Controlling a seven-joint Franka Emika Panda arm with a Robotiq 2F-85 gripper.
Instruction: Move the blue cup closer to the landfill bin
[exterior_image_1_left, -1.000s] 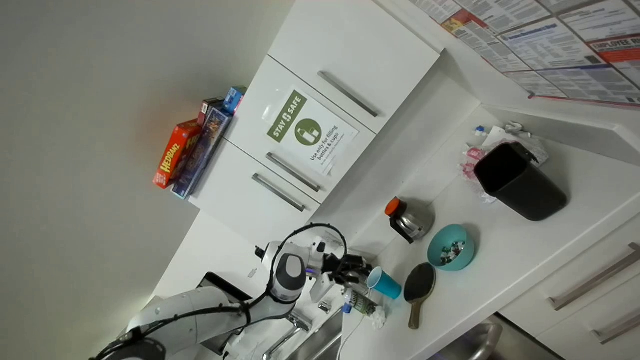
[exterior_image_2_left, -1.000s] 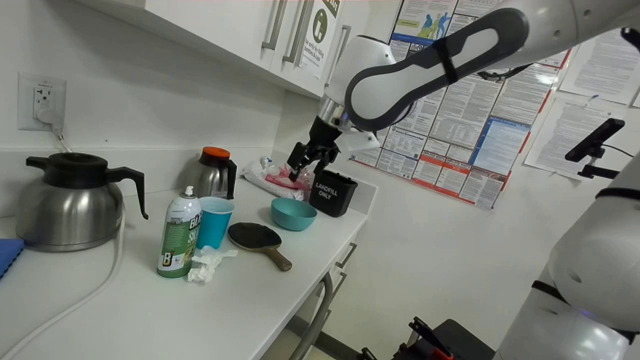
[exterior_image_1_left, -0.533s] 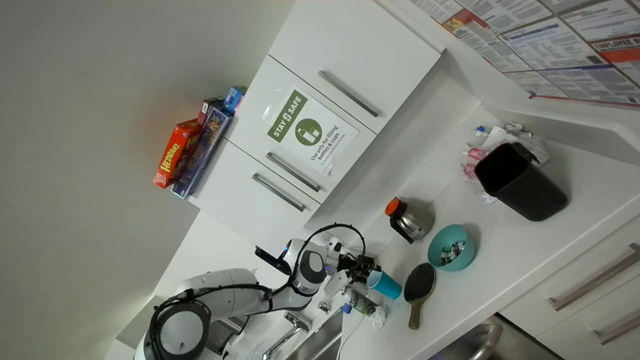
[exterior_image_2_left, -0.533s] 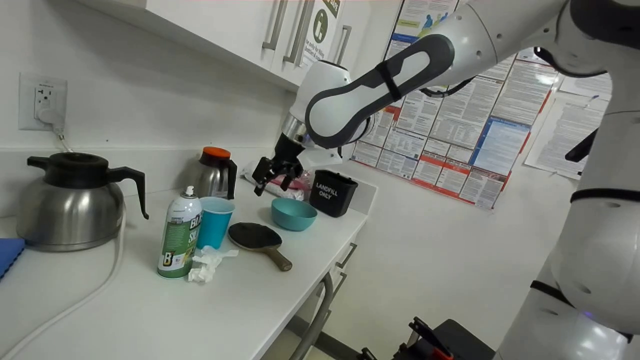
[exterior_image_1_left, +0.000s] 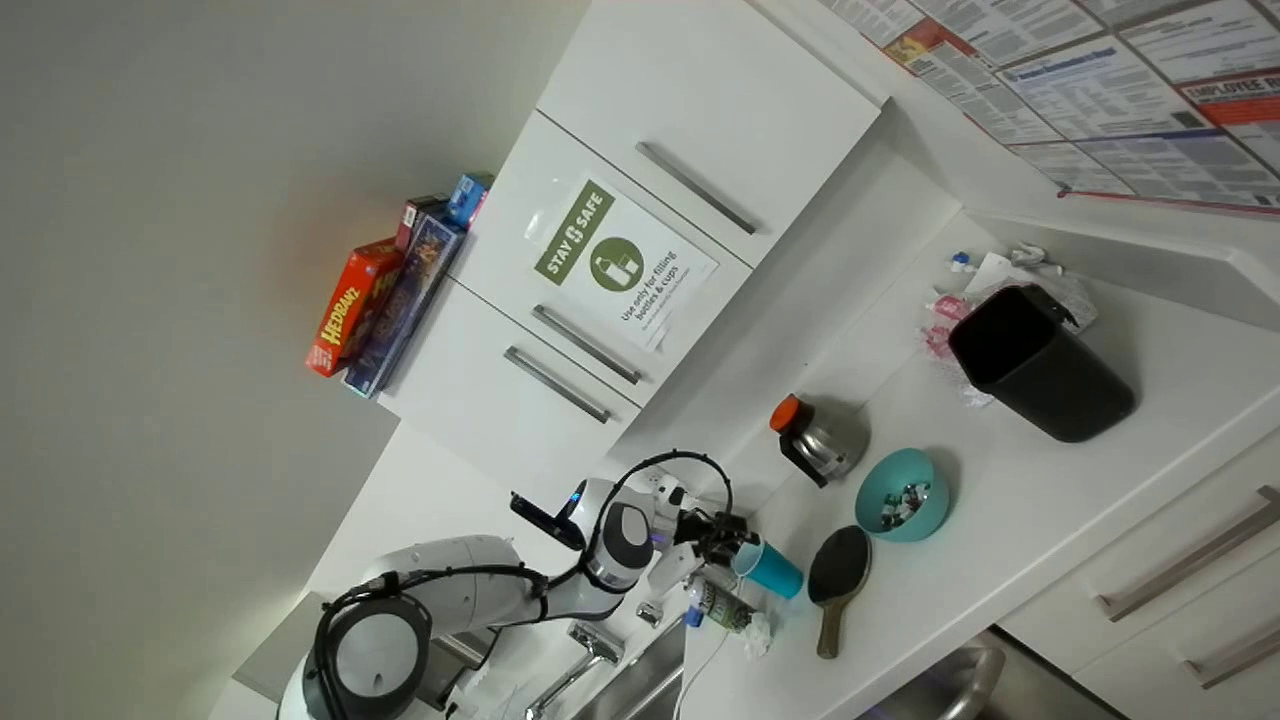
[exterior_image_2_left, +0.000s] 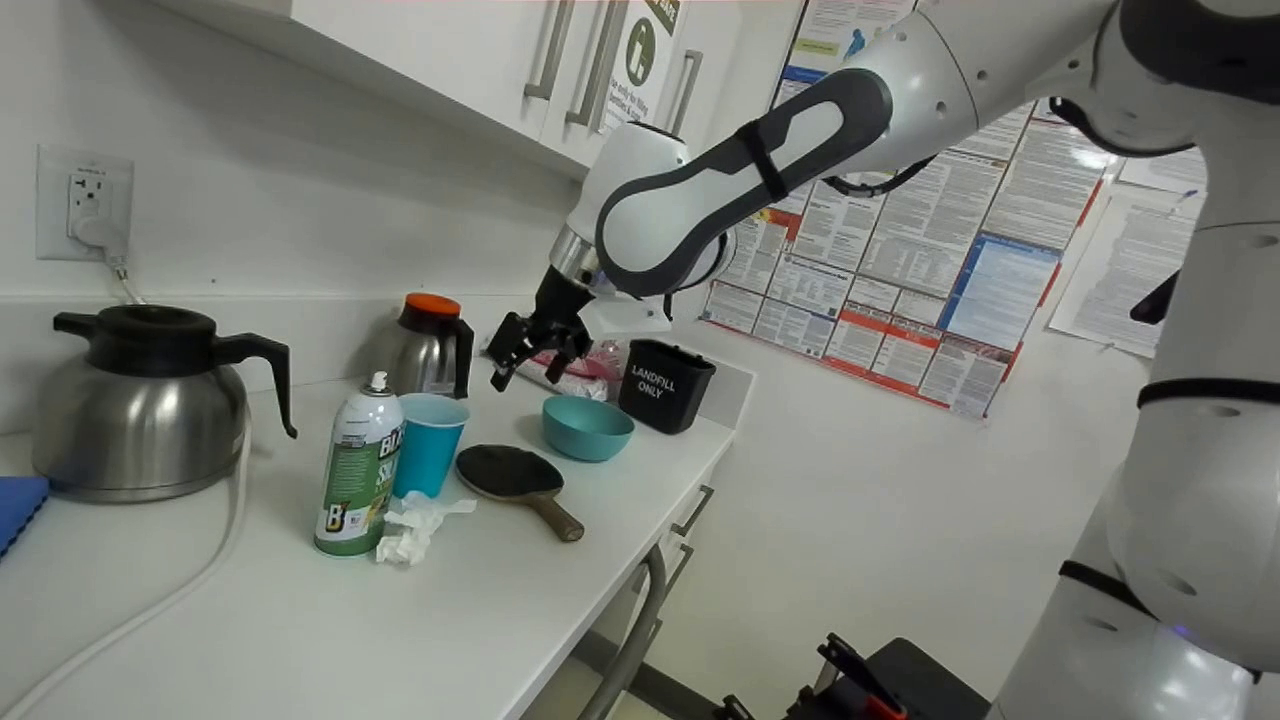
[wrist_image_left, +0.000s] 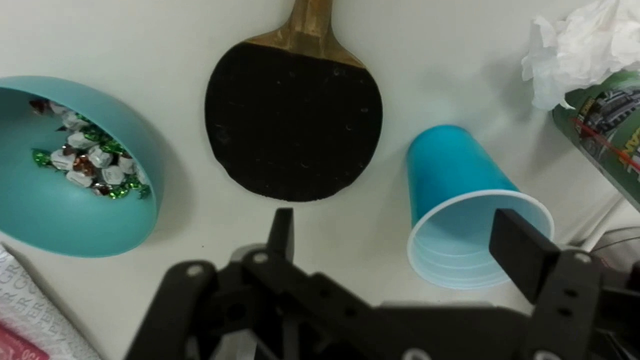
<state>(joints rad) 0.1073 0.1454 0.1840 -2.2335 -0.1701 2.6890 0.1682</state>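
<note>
In an exterior view the empty gripper (exterior_image_2_left: 527, 378), jaws parted, had shifted lower left toward the blue cup (exterior_image_2_left: 430, 452), left of centre, probably lining up a grasp before any carry toward the landfill bin (exterior_image_2_left: 664, 388), right of centre.

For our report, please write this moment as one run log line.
pincer: open; blue cup: upright, ungrasped, beside spray can; teal bowl: between cup and landfill bin
</note>
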